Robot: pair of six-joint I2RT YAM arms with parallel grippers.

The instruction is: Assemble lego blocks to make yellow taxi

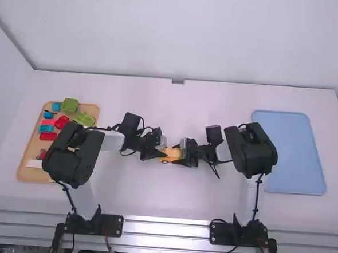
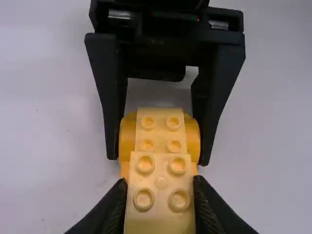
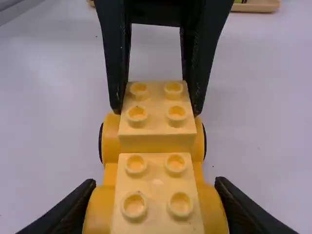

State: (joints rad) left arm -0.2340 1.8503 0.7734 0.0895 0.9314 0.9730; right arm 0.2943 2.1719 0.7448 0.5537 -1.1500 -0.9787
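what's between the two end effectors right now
The yellow wheeled build, with studded blocks on top, lies between the left end effector and the right end effector, seen in the high view.

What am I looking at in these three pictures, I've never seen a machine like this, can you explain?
It's a robot with two arms, a left arm and a right arm, each with white links, black joints and a two-finger black gripper. The high view looks down from above and behind them. The other two come from a camera on each arm's wrist, looking past its own fingers.

On the white table, a tan tray at the left holds red, green and blue blocks; at the right lies a flat, light blue rectangle.

In the middle, both grippers hold a small yellow toy made of studded plastic blocks. The left gripper grips a raised yellow block at one end, the right gripper the rounded yellow part at the other.
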